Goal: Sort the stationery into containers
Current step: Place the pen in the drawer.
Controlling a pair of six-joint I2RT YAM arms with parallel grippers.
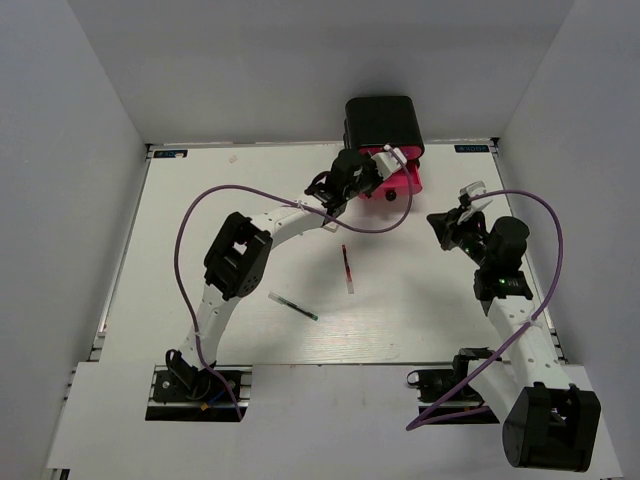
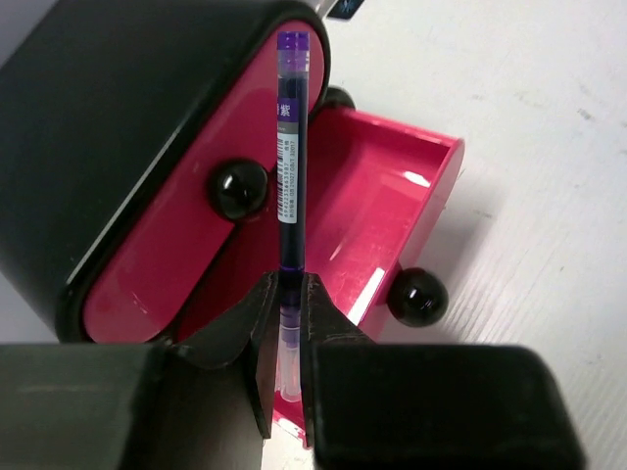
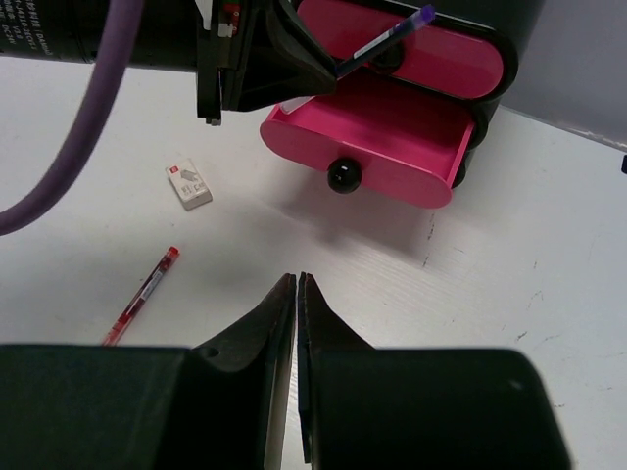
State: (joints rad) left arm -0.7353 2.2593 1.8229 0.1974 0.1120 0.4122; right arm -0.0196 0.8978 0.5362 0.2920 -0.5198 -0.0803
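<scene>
A glossy black case (image 1: 385,122) at the table's far edge holds pink-red drawers with round black knobs. The bottom drawer (image 1: 397,183) is pulled out; it shows open in the left wrist view (image 2: 397,211) and the right wrist view (image 3: 387,132). The drawer above it (image 2: 176,264) is closed. My left gripper (image 1: 372,165) is shut on a purple pen (image 2: 290,147) and holds it over the open drawer (image 2: 289,294). My right gripper (image 3: 297,286) is shut and empty, above the table right of the case (image 1: 441,220). A red pen (image 1: 346,268) and a dark teal pen (image 1: 295,305) lie mid-table.
A tiny white block (image 3: 188,184) lies on the table left of the open drawer, near the red pen (image 3: 142,294). Purple cables loop over both arms. Grey walls enclose the table on three sides.
</scene>
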